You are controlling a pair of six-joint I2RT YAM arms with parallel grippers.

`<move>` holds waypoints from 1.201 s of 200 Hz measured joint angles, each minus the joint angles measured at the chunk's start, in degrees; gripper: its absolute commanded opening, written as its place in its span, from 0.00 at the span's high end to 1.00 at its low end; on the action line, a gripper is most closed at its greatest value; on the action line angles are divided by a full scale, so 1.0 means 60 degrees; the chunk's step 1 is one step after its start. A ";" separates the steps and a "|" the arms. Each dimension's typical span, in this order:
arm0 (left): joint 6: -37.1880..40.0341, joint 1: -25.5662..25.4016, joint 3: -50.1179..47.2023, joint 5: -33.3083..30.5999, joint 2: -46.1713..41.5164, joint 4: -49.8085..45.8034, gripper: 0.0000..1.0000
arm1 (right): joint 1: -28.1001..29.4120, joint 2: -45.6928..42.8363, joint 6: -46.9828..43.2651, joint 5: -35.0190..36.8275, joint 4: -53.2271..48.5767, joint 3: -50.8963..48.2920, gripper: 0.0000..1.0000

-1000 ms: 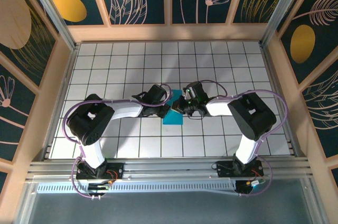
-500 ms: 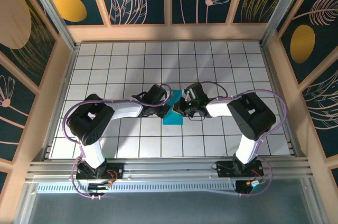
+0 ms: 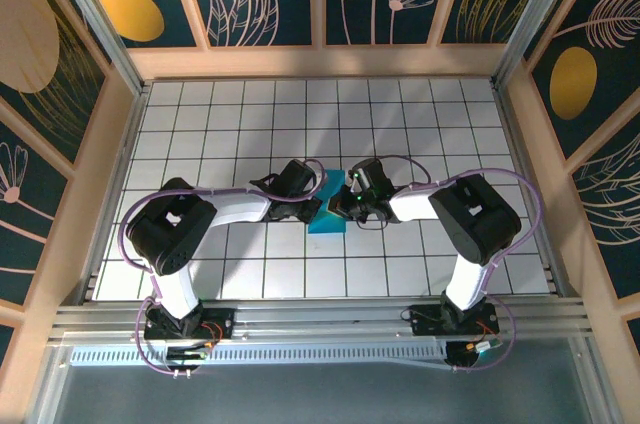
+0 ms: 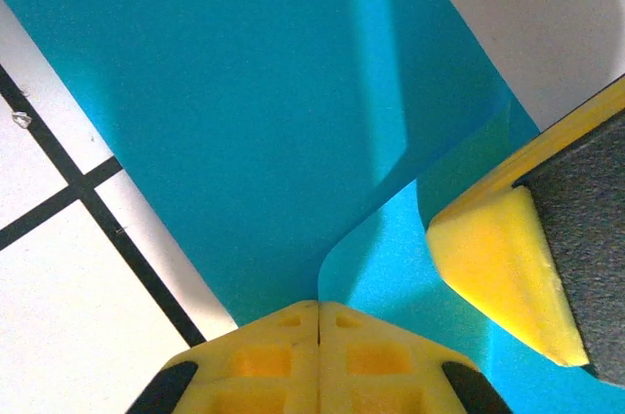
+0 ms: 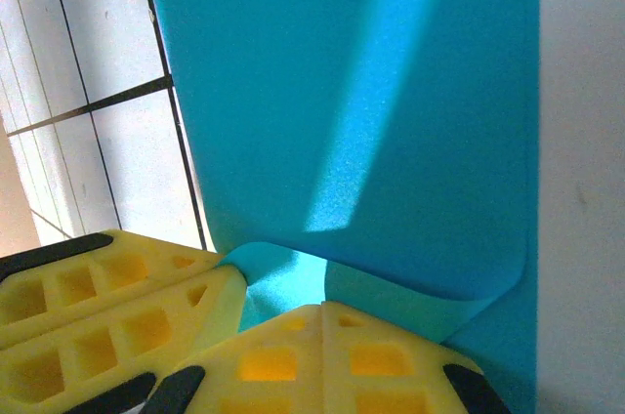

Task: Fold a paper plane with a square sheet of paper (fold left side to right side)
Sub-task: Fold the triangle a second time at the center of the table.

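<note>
One square sheet of paper [image 3: 327, 221], bright cyan, lay near the middle of the white tiled desk [image 3: 240, 124], with two hands meeting over it. The left hand [image 4: 319, 309] and the right hand [image 5: 322, 307] each had fingers pressed together, pinching a lifted, softly curled edge of the sheet, just beside one another. The left-to-right fold seemed under way but uncreased; next, both hands would need to carry that edge across evenly, align it, then flatten it.

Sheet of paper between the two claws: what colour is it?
The sheet of paper is plain bright cyan-blue, no pattern; the left wrist view shows it best.
</note>
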 measured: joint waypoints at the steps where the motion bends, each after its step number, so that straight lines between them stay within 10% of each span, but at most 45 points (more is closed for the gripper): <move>1: 0.0004 0.0000 0.0000 -0.0004 0.0000 -0.0004 0.84 | 0.0000 0.0000 0.0000 0.0000 0.0000 0.0000 1.00; 68: -0.0226 0.0004 0.0976 -0.0936 -0.0823 -0.1137 0.65 | 0.0018 0.0000 -0.0069 0.0007 0.0007 -0.0015 1.00; 150: -0.2091 0.0004 0.0452 0.1581 -0.2419 -0.1647 0.99 | 0.0025 0.0000 -0.0240 0.0011 0.0004 -0.0015 1.00; 240: -0.4255 0.0004 -0.0339 0.3421 -0.1075 -0.1024 1.00 | 0.0036 0.0000 -0.0248 0.0025 0.0000 -0.0015 1.00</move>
